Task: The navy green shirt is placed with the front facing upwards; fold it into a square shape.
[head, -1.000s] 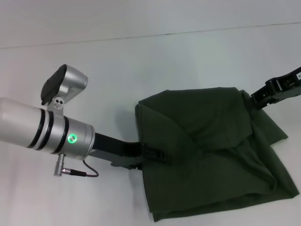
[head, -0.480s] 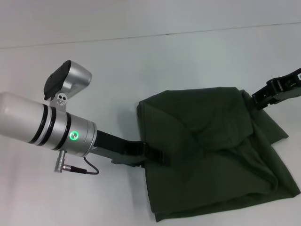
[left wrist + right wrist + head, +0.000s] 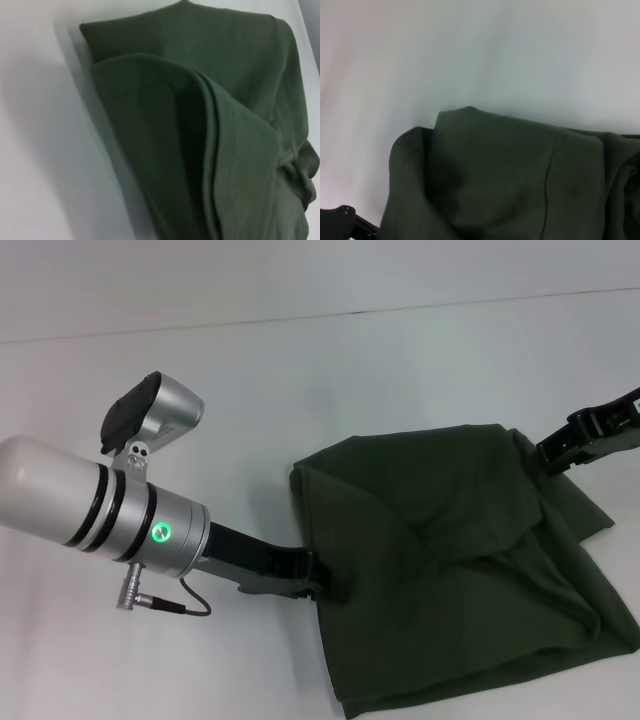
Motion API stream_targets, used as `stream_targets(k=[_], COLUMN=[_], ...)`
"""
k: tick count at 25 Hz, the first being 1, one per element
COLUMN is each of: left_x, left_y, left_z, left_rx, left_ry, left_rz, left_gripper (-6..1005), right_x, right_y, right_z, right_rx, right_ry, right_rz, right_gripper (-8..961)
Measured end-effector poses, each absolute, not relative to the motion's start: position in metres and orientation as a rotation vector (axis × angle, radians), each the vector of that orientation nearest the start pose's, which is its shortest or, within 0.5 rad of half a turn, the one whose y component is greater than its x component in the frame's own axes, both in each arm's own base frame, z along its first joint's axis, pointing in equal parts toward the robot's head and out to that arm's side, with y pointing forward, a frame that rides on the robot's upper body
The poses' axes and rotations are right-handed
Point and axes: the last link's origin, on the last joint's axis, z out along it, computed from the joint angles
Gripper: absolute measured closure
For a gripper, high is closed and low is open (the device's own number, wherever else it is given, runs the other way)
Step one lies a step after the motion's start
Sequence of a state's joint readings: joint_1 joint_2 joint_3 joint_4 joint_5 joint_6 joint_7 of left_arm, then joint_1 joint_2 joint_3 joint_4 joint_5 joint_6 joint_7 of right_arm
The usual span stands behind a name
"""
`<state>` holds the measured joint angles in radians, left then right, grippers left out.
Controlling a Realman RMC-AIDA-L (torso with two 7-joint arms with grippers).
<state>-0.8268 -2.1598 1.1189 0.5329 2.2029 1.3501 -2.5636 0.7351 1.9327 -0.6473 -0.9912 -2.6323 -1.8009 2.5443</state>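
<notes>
Head view is showing the navy green shirt (image 3: 460, 560) lying bunched and partly folded on the white table (image 3: 300, 370), toward the robot's right, plain green fabric facing up with several creases across it. The left gripper (image 3: 325, 580) is sitting at the shirt's left edge, with its fingertips going under or into the cloth; the fingers are hidden and its state cannot be told. The right gripper (image 3: 560, 452) is hovering above the shirt's far right corner, grip likewise unclear. Left wrist view is displaying stacked layered folds of the shirt (image 3: 215, 140).
</notes>
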Motion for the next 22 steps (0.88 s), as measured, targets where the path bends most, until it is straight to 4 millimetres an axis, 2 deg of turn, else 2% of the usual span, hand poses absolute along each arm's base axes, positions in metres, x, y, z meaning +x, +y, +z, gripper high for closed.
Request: stream_targets(k=[4,6,8,14,22], left_x=[-0.191,-0.191,-0.198,-0.198,-0.196], left_y=[0.345,0.345,0.347,0.347,0.346], left_z=[-0.094,-0.094,-0.084,-0.082,-0.084], left_rx=[-2.604,-2.604,-2.57,-2.578,-2.593], left_ry=[-1.896,-1.896,-1.905,-1.901,-1.891], left_rz=[-0.025,-0.025,-0.039,-0.042,-0.032], left_gripper=[793,839,885,996,974], right_x=[0.253,0.254,0.254,0.253,0.255], right_y=[0.368,0.368,0.368,0.369,0.368], right_z=[0.101,0.101,0.102,0.102,0.102], right_rx=[-2.32,-2.319,-2.316,-2.316,-2.312], right_ry=[1.714,1.715,1.713,1.709,1.713], right_rz=[-0.1,-0.1,-0.098,-0.097,-0.097], right_gripper=[585,585,585,585,585])
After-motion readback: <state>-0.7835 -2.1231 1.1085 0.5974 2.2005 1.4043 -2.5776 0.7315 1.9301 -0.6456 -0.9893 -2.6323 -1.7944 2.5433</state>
